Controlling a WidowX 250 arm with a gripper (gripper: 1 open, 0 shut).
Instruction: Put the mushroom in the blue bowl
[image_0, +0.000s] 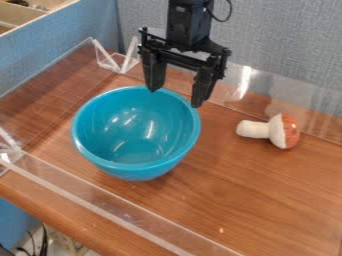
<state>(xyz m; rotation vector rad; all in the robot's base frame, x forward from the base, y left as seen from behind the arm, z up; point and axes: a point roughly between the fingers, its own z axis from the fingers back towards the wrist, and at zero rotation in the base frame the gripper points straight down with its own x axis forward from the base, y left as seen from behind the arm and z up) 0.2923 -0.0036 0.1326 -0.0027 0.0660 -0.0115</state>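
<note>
the black two-fingered gripper (183, 84) hangs pointing straight down, its jaws spread wide with nothing between them. it sits over the back rim of the large, glossy turquoise-blue plastic bowl (134, 132), at about one o'clock from the bowl's centre, so it looks not yet committed to a pick. the bowl stands upright and empty on the brown wood-grain table (254, 200), mouth open to receive a drop from above. the small toy mushroom with a cream-white stem and reddish-orange cap (271, 130) lies on its side at three o'clock from the bowl, well apart from it, stem toward the bowl, cap away. lying flat like this, it probably calls for a top-down pinch across the stem. clear acrylic walls (54, 185) fence the table's edge, likely to keep things from rolling off.
</note>
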